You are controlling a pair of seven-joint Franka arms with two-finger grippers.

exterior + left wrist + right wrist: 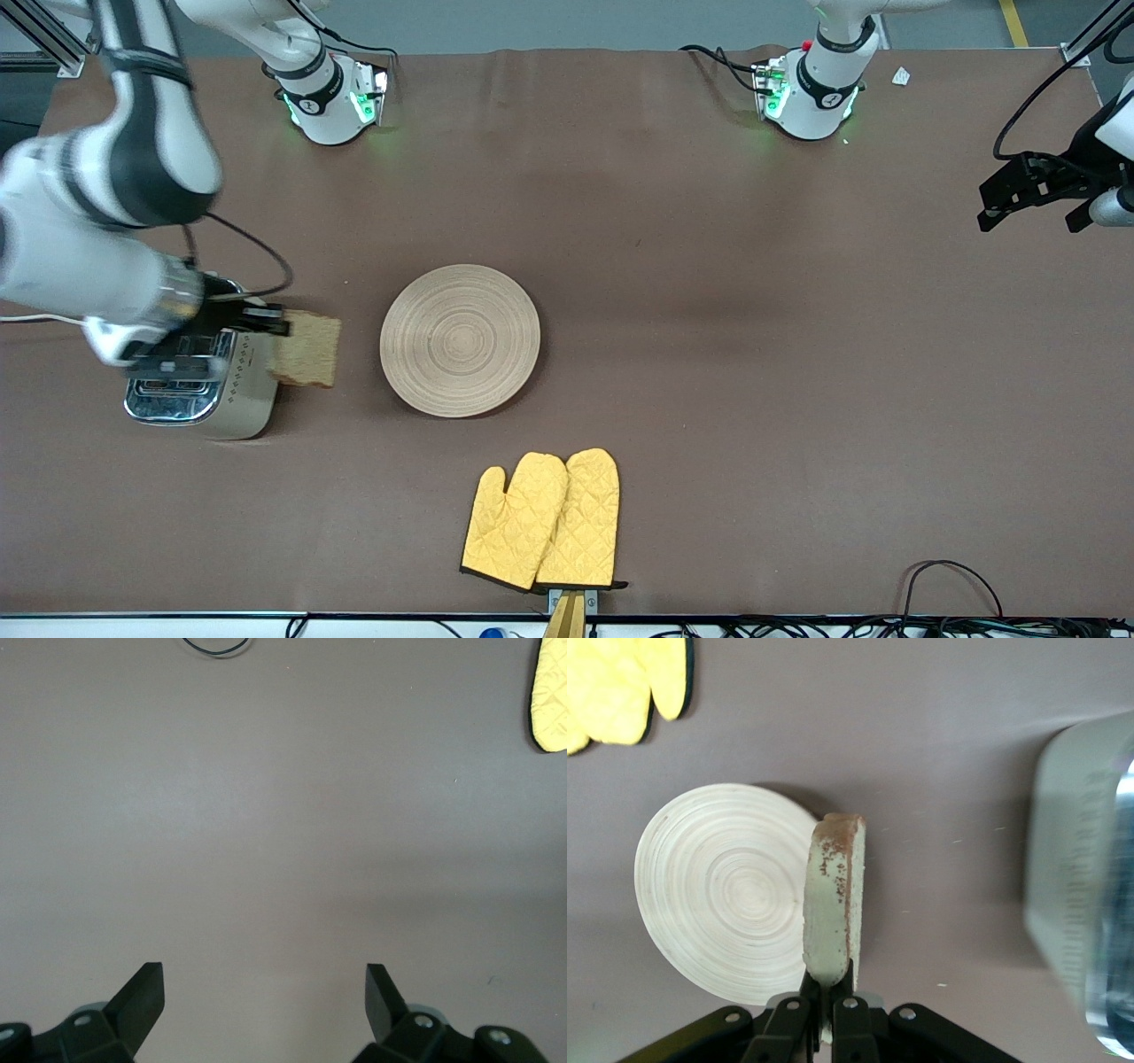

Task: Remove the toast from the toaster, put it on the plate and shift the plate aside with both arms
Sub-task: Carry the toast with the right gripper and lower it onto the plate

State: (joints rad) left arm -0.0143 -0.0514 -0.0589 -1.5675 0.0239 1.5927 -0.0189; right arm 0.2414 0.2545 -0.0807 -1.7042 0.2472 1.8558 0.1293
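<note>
My right gripper (276, 324) is shut on the toast (306, 348), a speckled tan slice with a darker crust. It holds the slice in the air beside the toaster (199, 381), between the toaster and the plate. In the right wrist view the toast (831, 904) stands edge-on in the gripper (830, 985). The round light-wood plate (460, 339) lies bare at the table's middle and also shows in the right wrist view (726, 895). My left gripper (1032, 197) is open and empty, and waits high over the left arm's end of the table; its fingers (142, 997) frame bare tablecloth.
A pair of yellow oven mitts (542, 520) lies nearer to the front camera than the plate, close to the table's edge. The silver toaster stands at the right arm's end. Brown cloth (762, 372) covers the table.
</note>
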